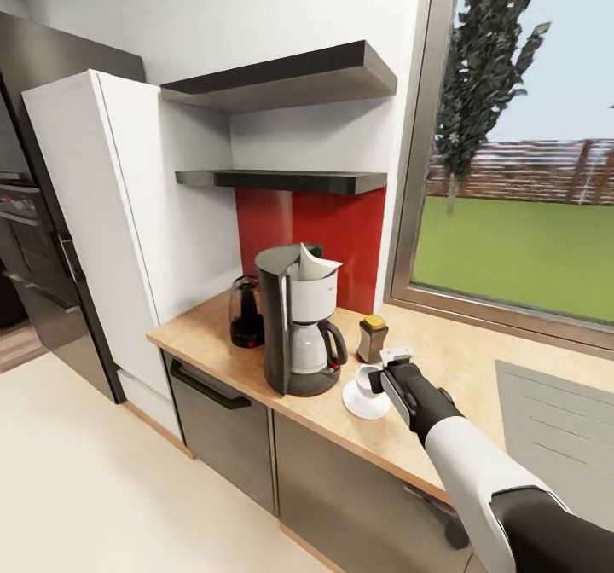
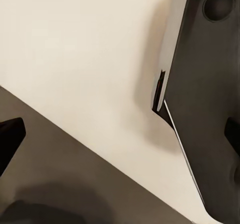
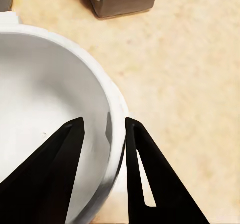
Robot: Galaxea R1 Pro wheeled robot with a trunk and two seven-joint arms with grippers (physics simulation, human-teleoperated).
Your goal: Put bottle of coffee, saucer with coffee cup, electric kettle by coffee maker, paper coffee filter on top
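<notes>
Cup (image 3: 50, 109) wall sits between right gripper (image 3: 105, 129) fingers, one finger inside the bowl, one outside, jaws narrow around the rim. Cup rests on saucer (image 1: 362, 402), on countertop (image 1: 443, 360). Coffee maker (image 1: 298, 326) with paper filter (image 1: 317, 264) stands just beyond; coffee bottle (image 1: 372, 338) near; kettle (image 1: 246, 312) farther off. Left gripper state: cannot tell.

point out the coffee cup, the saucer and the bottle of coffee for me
coffee cup (image 1: 368, 379), head view, on its white rim beside the right claw
saucer (image 1: 358, 404), head view, on the bare white edge nearest the coffee maker
bottle of coffee (image 1: 372, 340), head view, on its brown body below the yellow lid
</notes>
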